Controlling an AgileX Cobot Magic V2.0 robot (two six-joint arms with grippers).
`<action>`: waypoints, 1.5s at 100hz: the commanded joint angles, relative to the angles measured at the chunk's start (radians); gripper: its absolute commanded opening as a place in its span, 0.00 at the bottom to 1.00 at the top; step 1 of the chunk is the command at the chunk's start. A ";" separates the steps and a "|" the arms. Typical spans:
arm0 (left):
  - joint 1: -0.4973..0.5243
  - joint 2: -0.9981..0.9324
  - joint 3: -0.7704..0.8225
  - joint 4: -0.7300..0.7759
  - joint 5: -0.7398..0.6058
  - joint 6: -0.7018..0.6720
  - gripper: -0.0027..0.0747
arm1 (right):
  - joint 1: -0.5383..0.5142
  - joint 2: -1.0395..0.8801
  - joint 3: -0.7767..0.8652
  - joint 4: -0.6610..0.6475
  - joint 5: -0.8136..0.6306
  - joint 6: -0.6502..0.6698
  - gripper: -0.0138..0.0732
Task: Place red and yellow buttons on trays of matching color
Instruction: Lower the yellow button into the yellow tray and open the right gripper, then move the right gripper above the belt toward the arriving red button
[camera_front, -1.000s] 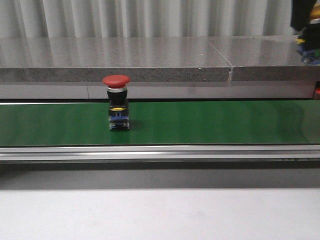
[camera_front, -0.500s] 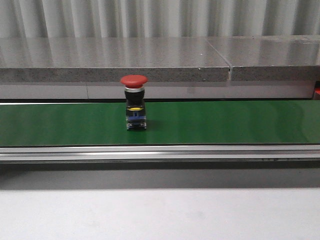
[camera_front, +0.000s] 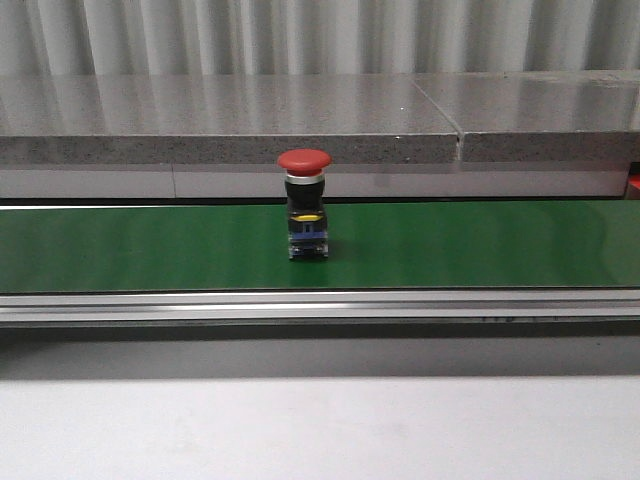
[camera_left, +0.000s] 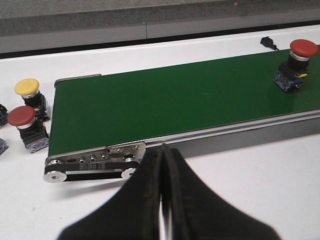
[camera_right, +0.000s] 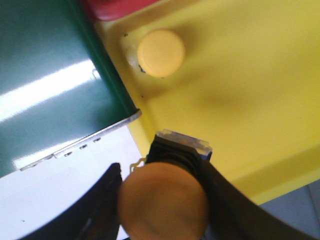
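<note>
A red button (camera_front: 305, 217) stands upright on the green belt (camera_front: 120, 248), near the middle in the front view; no gripper shows there. The left wrist view has the same red button (camera_left: 295, 64) far along the belt. My left gripper (camera_left: 164, 151) is shut and empty over the white table near the belt's end roller. My right gripper (camera_right: 162, 200) is shut on a yellow button (camera_right: 164, 204), held above the edge of the yellow tray (camera_right: 250, 105). Another yellow button (camera_right: 160, 52) lies in that tray. A corner of the red tray (camera_right: 117, 6) shows beyond it.
Beside the belt's end, on the white table, stand a yellow button (camera_left: 30, 94) and a red button (camera_left: 26, 127). A grey stone ledge (camera_front: 230, 125) runs behind the belt. The belt's metal rail (camera_front: 320, 305) runs along its near side.
The red button has travelled to the right along the belt. The dark arm part at the top right corner earlier has left the front view.
</note>
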 joint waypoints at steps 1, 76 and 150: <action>-0.005 0.011 -0.026 -0.015 -0.070 0.002 0.01 | -0.026 -0.043 0.019 -0.006 -0.048 -0.004 0.47; -0.005 0.011 -0.026 -0.015 -0.070 0.002 0.01 | -0.111 -0.026 0.323 0.070 -0.451 -0.004 0.47; -0.005 0.011 -0.026 -0.015 -0.070 0.002 0.01 | -0.114 0.017 0.327 0.063 -0.487 -0.004 0.61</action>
